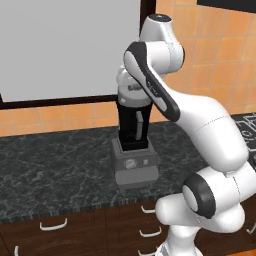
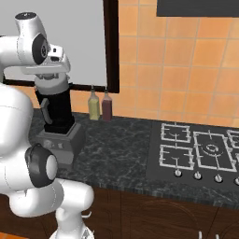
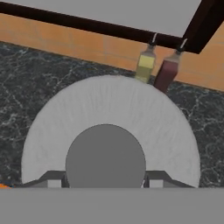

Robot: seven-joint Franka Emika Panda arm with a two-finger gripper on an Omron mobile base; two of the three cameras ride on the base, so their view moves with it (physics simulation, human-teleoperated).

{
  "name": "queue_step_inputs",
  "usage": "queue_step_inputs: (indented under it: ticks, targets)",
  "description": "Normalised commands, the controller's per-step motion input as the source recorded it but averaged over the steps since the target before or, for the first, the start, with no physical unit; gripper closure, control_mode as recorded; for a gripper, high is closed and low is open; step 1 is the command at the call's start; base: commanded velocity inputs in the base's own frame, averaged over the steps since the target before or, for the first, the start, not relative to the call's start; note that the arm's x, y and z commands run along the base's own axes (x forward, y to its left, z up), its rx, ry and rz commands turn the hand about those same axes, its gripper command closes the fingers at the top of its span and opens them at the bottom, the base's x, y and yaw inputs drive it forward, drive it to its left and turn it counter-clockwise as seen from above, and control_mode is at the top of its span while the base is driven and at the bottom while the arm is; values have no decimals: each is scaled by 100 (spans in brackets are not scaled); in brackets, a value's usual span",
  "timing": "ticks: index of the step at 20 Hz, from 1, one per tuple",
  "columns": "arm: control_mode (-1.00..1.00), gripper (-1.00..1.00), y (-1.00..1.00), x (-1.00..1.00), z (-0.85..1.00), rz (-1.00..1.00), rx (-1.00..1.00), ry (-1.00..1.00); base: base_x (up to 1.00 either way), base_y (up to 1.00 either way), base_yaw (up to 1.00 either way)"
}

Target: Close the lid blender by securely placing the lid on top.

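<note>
In the hand view I see the round light-grey lid (image 3: pixel 113 127) directly below the gripper (image 3: pixel 105 181), whose two dark fingertips (image 3: pixel 54 180) flank the lid's darker knob; contact looks closed on it. In the left base view the lid (image 1: pixel 134 97) sits atop the tall black blender (image 1: pixel 134 145) on the dark marble counter (image 1: pixel 55 160). The right base view adds two bottles (image 2: pixel 99 105) and a black stovetop (image 2: pixel 196 151).
</note>
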Motion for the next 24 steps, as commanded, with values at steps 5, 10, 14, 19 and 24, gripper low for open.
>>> queue_step_inputs:
  ticks: [5,10,14,19,24]
  targets:
    - [-100,100,7,0,6,0,4,14,0,0,0]
    - [-100,100,3,-14,-24,0,0,8,0,0,0]
    - [-100,100,0,-8,-42,0,0,12,0,0,0]
    - [-100,100,0,0,-18,0,0,11,0,0,0]
    - [-100,100,0,-10,37,0,0,-1,0,0,0]
